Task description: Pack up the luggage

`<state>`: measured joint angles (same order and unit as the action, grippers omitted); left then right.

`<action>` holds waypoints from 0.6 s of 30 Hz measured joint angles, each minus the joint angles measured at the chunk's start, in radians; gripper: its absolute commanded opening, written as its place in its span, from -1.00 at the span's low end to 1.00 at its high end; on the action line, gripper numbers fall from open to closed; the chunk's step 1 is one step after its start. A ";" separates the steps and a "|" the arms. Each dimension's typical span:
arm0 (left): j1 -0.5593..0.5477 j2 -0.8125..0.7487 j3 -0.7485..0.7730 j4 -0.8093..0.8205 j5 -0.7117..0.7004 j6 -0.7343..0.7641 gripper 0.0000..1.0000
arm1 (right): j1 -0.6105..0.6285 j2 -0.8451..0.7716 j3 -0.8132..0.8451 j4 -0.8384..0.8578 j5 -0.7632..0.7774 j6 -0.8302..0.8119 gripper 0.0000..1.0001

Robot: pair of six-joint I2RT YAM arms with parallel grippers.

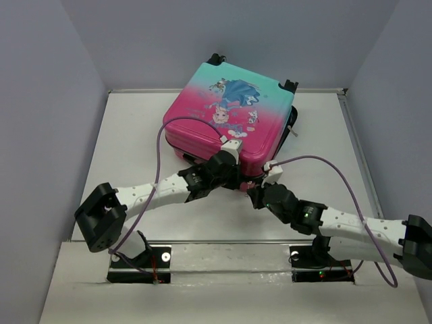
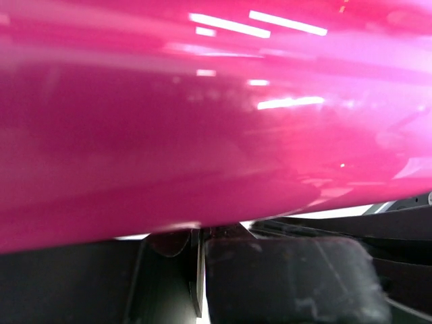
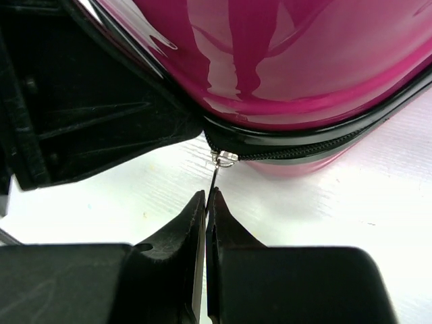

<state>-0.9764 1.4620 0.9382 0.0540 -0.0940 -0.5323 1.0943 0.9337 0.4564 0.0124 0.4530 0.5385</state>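
Note:
The luggage point(image 1: 229, 115) lies flat at the back middle of the table, its pink-to-teal shell with the cartoon princess facing up and its lid down. My left gripper point(image 1: 233, 177) is pressed against the near edge of the pink shell point(image 2: 202, 121). Its fingers point(image 2: 283, 283) look closed together, with nothing seen between them. My right gripper point(image 1: 255, 191) is at the same near edge, just to the right. In the right wrist view its jaws point(image 3: 207, 197) are shut on the thin metal zipper pull point(image 3: 214, 177), which hangs from the slider point(image 3: 225, 158) on the black zipper trim point(image 3: 304, 152).
The white table point(image 1: 135, 135) is walled by grey panels on the left, right and back. Purple cables point(image 1: 337, 169) loop over the suitcase lid point(image 1: 175, 125) and over the right arm. The left gripper's black body point(image 3: 81, 115) sits close to the left of the zipper slider.

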 measured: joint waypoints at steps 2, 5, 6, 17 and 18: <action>0.003 0.000 0.000 0.000 0.008 -0.002 -0.69 | 0.001 0.051 0.003 0.027 0.011 0.011 -0.86; 0.007 -0.007 -0.003 -0.002 0.005 -0.003 -0.37 | 0.013 0.168 0.049 0.066 0.065 0.029 -0.86; 0.010 -0.021 -0.014 -0.003 -0.002 0.003 -0.29 | 0.018 0.190 0.062 0.066 0.080 0.035 -0.86; 0.514 -0.479 -0.048 0.007 -0.130 -0.039 0.03 | 0.072 0.180 0.061 0.071 0.092 0.130 -0.86; 0.594 -0.465 -0.003 0.013 -0.133 -0.047 0.04 | 0.072 0.180 0.061 0.071 0.092 0.134 -0.86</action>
<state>-0.3820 0.9970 0.9356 0.0666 -0.2268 -0.5793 1.1667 1.1141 0.5175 0.0834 0.5453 0.6724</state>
